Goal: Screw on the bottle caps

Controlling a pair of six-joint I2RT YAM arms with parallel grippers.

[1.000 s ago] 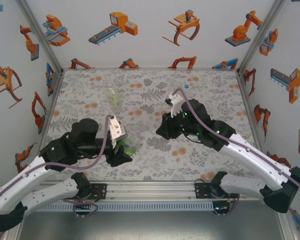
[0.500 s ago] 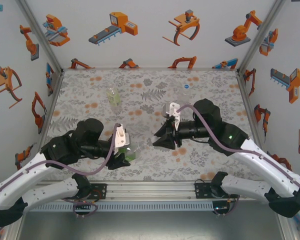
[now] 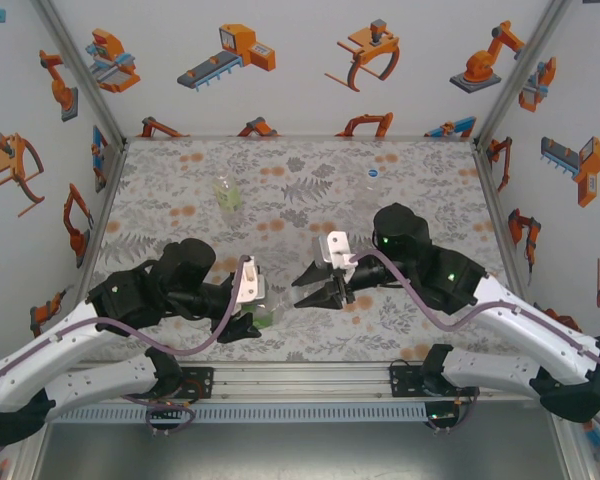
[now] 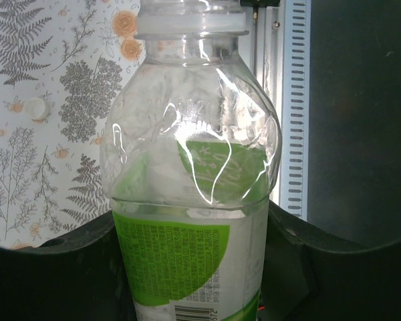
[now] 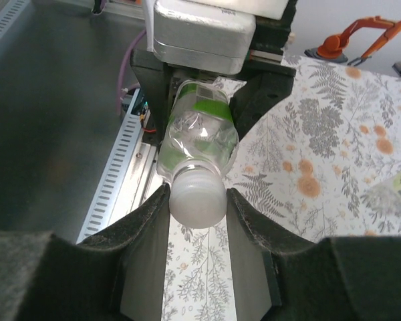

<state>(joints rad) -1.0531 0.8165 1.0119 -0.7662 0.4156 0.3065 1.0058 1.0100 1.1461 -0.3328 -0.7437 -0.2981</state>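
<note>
Left fingers (image 4: 67, 267) are clamped tight round the body of the green-label bottle (image 4: 187, 200). It's tipped over sideways by the near edge of the counter (image 3: 440, 200), roughly halfway along. Right fingers (image 5: 144, 247) are pinched in on the white cap (image 5: 197, 197), which sits right on that bottle's mouth. The yellowish bottle (image 3: 227, 190) and the clear bottle (image 3: 375, 178) stand toward the far edge, well apart. A loose pale cap (image 4: 32, 108) lies on the counter.
</note>
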